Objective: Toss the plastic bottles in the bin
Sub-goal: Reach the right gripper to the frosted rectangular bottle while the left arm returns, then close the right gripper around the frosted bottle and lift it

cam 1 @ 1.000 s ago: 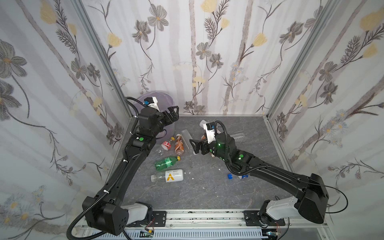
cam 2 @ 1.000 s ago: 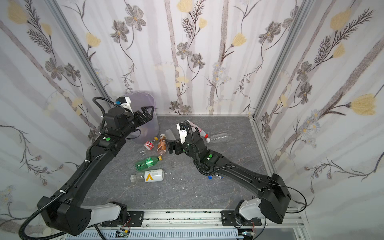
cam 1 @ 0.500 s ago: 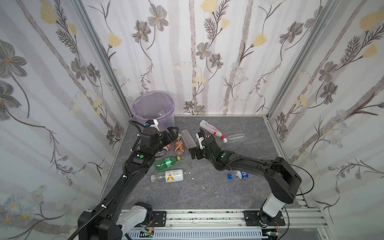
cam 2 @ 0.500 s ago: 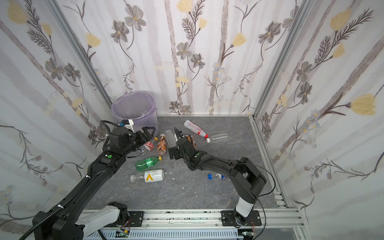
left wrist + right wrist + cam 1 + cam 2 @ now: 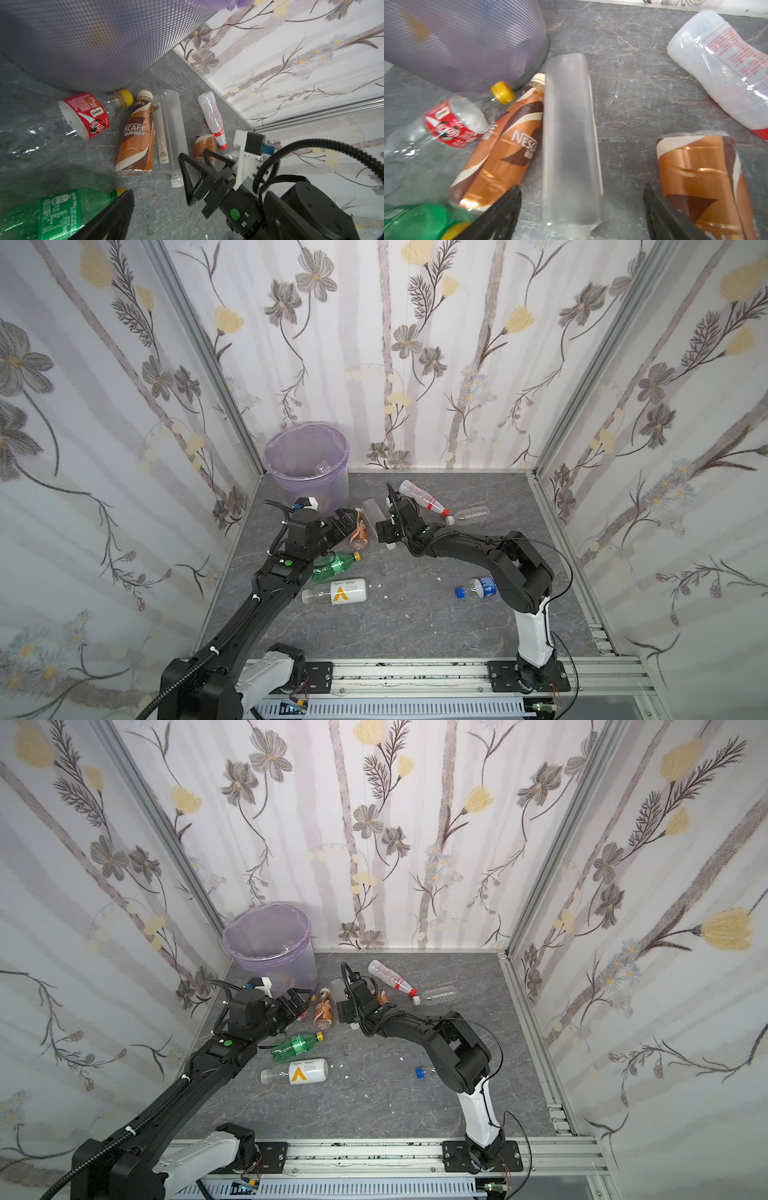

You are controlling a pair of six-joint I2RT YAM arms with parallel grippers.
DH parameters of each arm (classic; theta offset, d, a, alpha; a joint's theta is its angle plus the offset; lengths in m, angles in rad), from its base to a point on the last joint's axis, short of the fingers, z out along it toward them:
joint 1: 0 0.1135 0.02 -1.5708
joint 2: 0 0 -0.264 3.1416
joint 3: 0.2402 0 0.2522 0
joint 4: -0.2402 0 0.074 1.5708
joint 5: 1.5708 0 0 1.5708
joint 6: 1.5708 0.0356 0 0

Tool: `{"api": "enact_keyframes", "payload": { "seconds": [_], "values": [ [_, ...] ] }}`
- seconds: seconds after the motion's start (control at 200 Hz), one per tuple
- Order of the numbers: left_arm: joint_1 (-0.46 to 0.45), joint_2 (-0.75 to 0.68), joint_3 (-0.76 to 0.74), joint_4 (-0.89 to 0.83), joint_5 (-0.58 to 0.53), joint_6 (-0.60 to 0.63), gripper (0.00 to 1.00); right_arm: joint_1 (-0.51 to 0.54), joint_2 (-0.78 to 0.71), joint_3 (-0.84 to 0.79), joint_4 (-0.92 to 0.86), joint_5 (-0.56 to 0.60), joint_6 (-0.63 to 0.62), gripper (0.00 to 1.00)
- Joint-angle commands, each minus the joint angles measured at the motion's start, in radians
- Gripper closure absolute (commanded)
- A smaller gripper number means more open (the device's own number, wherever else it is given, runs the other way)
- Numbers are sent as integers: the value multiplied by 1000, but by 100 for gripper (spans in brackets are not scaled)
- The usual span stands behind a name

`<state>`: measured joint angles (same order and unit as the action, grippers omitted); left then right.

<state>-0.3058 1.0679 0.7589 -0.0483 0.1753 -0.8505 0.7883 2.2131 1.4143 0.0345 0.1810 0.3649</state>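
Nearest the rail, at about 7 o'clock on the grey marbled counter [image 5: 415, 635], lie a white bottle with a yellow chevron label [image 5: 338, 593] and, just beyond it, a green plastic bottle [image 5: 334, 566]. A small clear blue-labelled bottle [image 5: 478, 588] lies at 5 o'clock beside the right arm. Further in, the right pincer [image 5: 581, 193] stands released, its black jaws wide apart on either side of the long frosted plastic bottle [image 5: 569, 135] and touching neither flank. That bottle lies flat, its long axis running from the cap at 5 o'clock, closest to the pincer, to its base at 11 o'clock. The jaws therefore cross it squarely, and a closing pinch looks like the next step. A brown coffee-labelled bottle [image 5: 358, 531] lies against its 9 o'clock side, and a second brown coffee bottle [image 5: 702, 176] lies apart from it at 3 o'clock. The left pincer [image 5: 348, 517], also released and empty, hangs just past the first brown bottle, so the right arm is plainly nearer. Farthest, at 10 o'clock from the frosted bottle, stands the round translucent bin with a lilac bag [image 5: 328, 493], closer to the left arm.
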Motion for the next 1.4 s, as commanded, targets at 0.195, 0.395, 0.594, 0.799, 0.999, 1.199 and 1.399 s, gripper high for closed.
{"api": "enact_keyframes", "payload": {
  "seconds": [0.195,0.395,0.594,0.799,0.999,1.199,1.399],
  "values": [
    [0,-18,-42,47,-72,-41,0,6,100,117,-90,2,9,20],
    [0,-43,-52,48,-92,-18,0,11,131,147,-120,-10,20,24],
    [4,-42,-46,50,-66,-1,0,22,156,156,-134,0,23,26],
    [6,-39,-41,51,-67,10,0,20,150,147,-127,2,24,36],
    [7,-30,-43,53,-61,5,0,20,113,105,-107,2,23,42],
    [7,-5,-19,54,-25,-10,0,19,24,32,-56,-2,17,45],
    [5,5,3,54,-25,-24,0,19,-38,-4,-46,-3,16,45]
  ]
}}
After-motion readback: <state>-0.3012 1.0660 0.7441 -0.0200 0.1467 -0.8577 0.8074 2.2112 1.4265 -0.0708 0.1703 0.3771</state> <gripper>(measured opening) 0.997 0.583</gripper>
